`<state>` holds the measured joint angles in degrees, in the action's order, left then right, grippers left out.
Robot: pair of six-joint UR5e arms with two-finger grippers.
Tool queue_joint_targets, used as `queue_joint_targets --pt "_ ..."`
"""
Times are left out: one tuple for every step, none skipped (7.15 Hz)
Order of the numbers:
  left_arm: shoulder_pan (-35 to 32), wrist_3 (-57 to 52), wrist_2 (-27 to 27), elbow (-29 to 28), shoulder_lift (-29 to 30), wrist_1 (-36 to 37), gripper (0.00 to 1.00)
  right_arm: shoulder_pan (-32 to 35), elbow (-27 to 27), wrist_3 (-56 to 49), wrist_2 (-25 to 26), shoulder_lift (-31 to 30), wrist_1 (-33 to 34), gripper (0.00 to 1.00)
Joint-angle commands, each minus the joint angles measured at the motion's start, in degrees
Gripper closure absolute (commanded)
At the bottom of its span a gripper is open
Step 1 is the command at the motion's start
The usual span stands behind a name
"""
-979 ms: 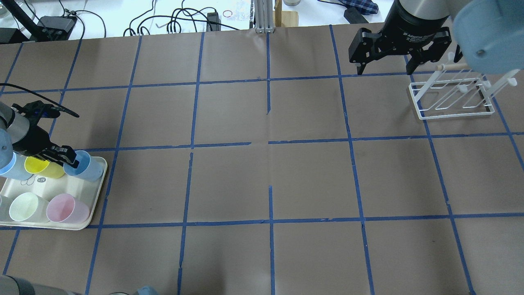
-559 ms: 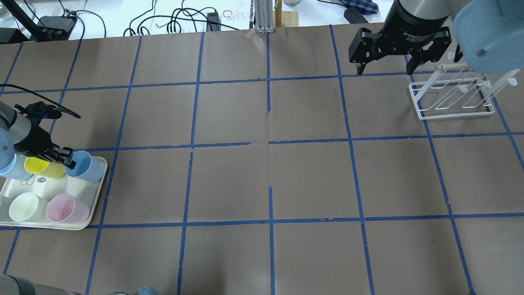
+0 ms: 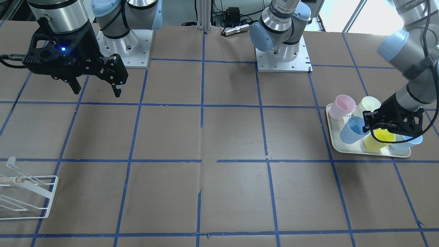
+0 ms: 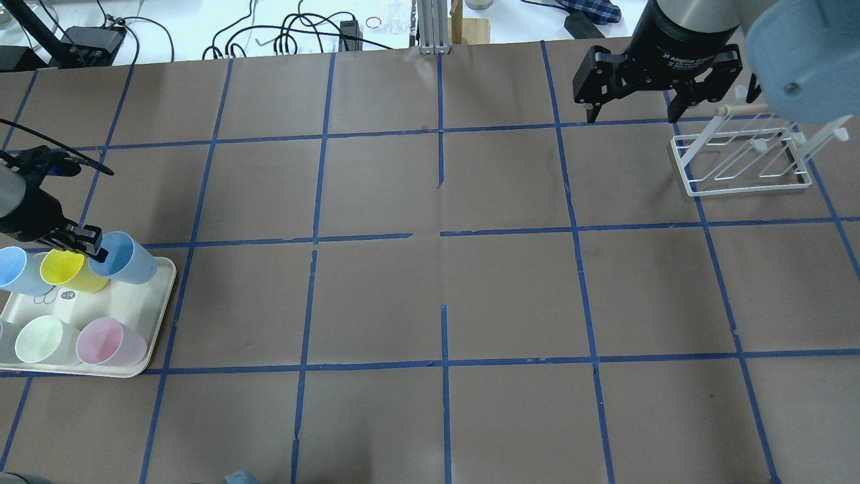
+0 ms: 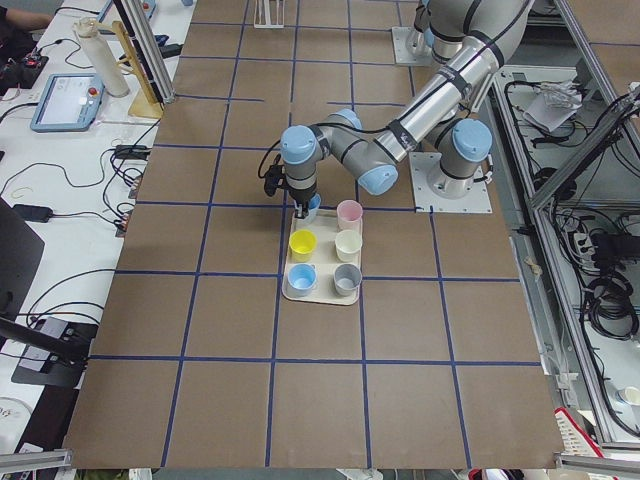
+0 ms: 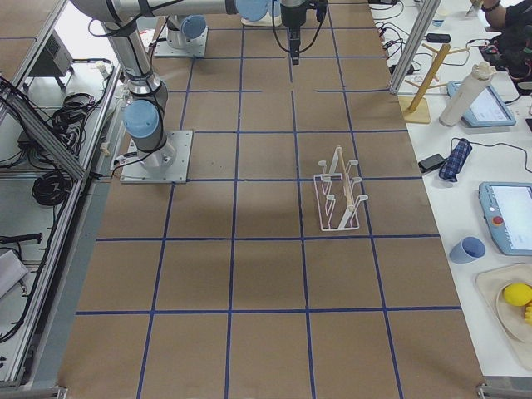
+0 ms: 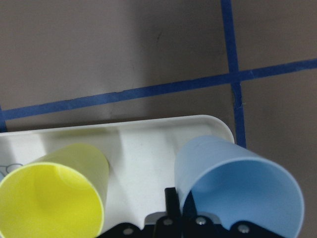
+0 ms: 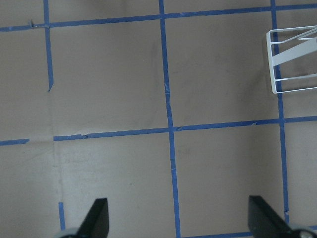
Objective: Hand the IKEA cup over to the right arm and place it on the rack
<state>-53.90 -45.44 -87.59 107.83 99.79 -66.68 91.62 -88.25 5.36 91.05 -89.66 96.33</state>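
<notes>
The pale blue IKEA cup point(image 4: 123, 260) is at the far right corner of the cream tray point(image 4: 101, 306), tilted. My left gripper point(image 4: 99, 252) is shut on its rim, one finger inside and one outside. The left wrist view shows the cup point(image 7: 237, 183) beside the fingers point(image 7: 173, 203); it also shows from the front point(image 3: 351, 130). My right gripper point(image 4: 633, 115) is open and empty, hanging above the table just left of the white wire rack point(image 4: 742, 158), which has a wooden rod across it. The rack's corner shows in the right wrist view point(image 8: 292, 59).
On the tray stand a yellow cup point(image 4: 64, 269), a second sky-blue cup point(image 4: 17, 269), a pale green cup point(image 4: 44, 339), a pink cup point(image 4: 107, 343) and a grey cup point(image 5: 347, 278). Brown paper with blue tape lines point(image 4: 443, 232) covers the table.
My left gripper has closed on the blue cup and moved up a little with the cup in its grip. The right arm has not moved.
</notes>
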Motion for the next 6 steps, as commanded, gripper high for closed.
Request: queue_joint_targets --pt "-4.9 0.2 6.7 -2.7 -3.9 -10.7 1.00 -0.2 -0.1 0.0 0.0 -0.1 0.0 0.00" --pt "-7.9 0.3 10.4 -2.7 -6.2 -16.0 1.00 -0.3 0.0 -0.2 0.0 -0.1 0.0 0.00" --pt "-9.0 1.0 21.0 -2.6 -7.7 -23.0 1.00 -0.4 0.2 -0.8 -0.1 0.0 0.0 0.00" --pt "-10.7 1.3 30.2 -1.9 -8.7 -27.7 1.00 -0.5 0.5 -1.6 -0.2 0.0 0.0 0.00" --pt "-12.4 1.5 34.5 -2.0 -9.3 -30.2 1.00 -1.3 1.3 -1.6 -1.7 0.0 -2.7 0.00" --pt "-13.1 1.2 43.9 -1.5 -9.9 -36.3 1.00 -3.4 3.5 -1.8 -3.6 0.0 -7.7 0.00"
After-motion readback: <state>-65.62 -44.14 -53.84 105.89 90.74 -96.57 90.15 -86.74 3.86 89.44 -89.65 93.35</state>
